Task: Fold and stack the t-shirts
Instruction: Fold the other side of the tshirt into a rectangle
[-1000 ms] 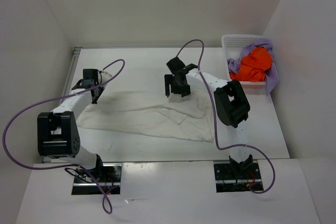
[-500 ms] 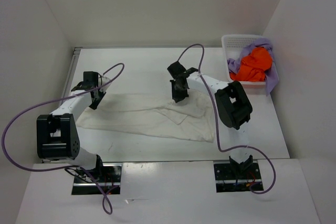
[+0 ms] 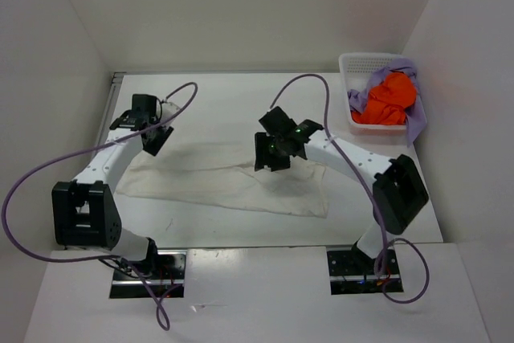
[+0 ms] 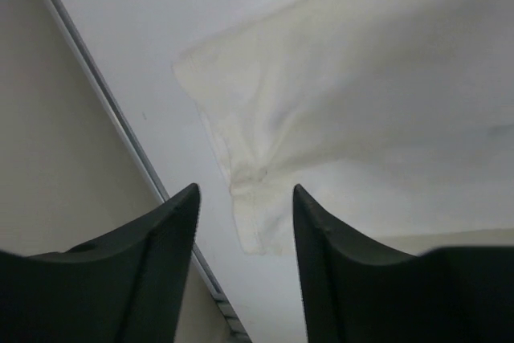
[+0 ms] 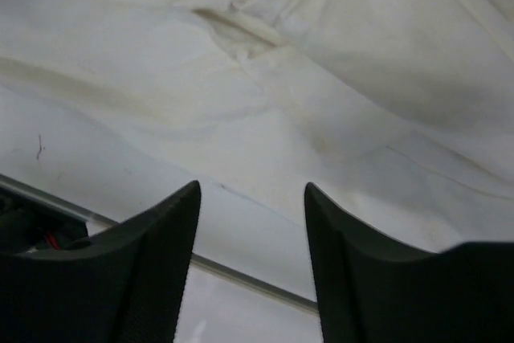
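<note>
Top external: left claw [image 3: 151, 136] hovers over the far-left corner of the cream t-shirt [image 3: 217, 182], jaws apart, nothing between them. Left wrist shows a sleeve hem just below. Shirt lies spread flat mid-desk [image 3: 217, 102], likely laid out for folding. Right claw [image 3: 271, 157] sits above its right half, likewise parted and empty. Orange t-shirt [image 3: 385, 100] and lavender t-shirt [image 3: 414, 122] wait in the basket [image 3: 347, 66], far right. Bare desk beyond the far hem leaves working room.
</note>
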